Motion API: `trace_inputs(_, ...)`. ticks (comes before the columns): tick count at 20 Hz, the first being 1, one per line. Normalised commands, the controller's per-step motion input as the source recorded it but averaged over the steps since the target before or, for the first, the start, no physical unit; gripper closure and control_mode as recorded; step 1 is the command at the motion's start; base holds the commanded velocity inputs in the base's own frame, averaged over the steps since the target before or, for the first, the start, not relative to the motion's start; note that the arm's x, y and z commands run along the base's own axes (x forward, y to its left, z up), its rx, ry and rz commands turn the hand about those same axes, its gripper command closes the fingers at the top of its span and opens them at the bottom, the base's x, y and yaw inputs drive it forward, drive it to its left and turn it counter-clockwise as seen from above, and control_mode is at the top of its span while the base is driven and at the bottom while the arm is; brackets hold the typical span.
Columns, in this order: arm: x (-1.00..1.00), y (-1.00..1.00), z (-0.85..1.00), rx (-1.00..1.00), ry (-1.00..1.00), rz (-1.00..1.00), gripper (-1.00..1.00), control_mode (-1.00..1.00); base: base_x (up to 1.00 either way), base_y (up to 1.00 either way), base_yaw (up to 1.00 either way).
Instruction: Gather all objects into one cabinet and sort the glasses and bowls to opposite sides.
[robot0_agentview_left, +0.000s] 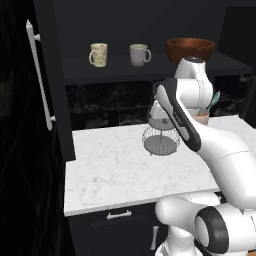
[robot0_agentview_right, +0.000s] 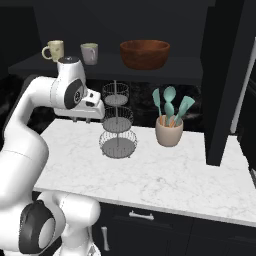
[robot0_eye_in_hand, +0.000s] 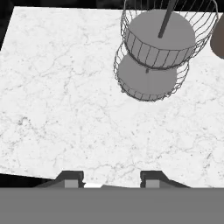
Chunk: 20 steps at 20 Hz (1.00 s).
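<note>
two mugs (robot0_agentview_left: 98, 54), one bowl (robot0_agentview_left: 190, 49)

The left base view looks forward and down from behind the arm's left, the right base view from behind its right; both share the tiered wire basket (robot0_agentview_left: 161, 131) (robot0_agentview_right: 117, 121) on the white counter (robot0_agentview_left: 110, 170) (robot0_agentview_right: 165, 175). The hand view looks steeply down, over the counter in front of that basket (robot0_eye_in_hand: 155, 48).

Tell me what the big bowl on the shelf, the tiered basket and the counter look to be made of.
The bowl: probably wood, reddish-brown with a soft sheen and faint grain. The tiered basket: thin grey metal wire, open mesh you can see through, on a central rod. The counter: looks like polished white marble or similar stone, with fine grey veining.
</note>
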Motion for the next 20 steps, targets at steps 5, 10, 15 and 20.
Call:
trace_inputs(5, -0.05, 0.0, 0.06, 0.0, -0.01, 0.0, -1.0, -1.0, 0.0, 0.0, 0.0)
trace_inputs(10, -0.71, 0.0, 0.48, 0.0, -0.1, -0.04, -1.0, -1.0, 0.0, 0.0, 0.0)
trace_inputs(15, -0.95, 0.0, 0.48, 0.15, -0.01, -0.09, -1.0, -1.0, 0.0, 0.0, 0.0)
trace_inputs(20, -1.0, 0.0, 0.43, 0.15, 0.0, -0.12, -1.0, -1.0, 0.0, 0.0, 0.0)
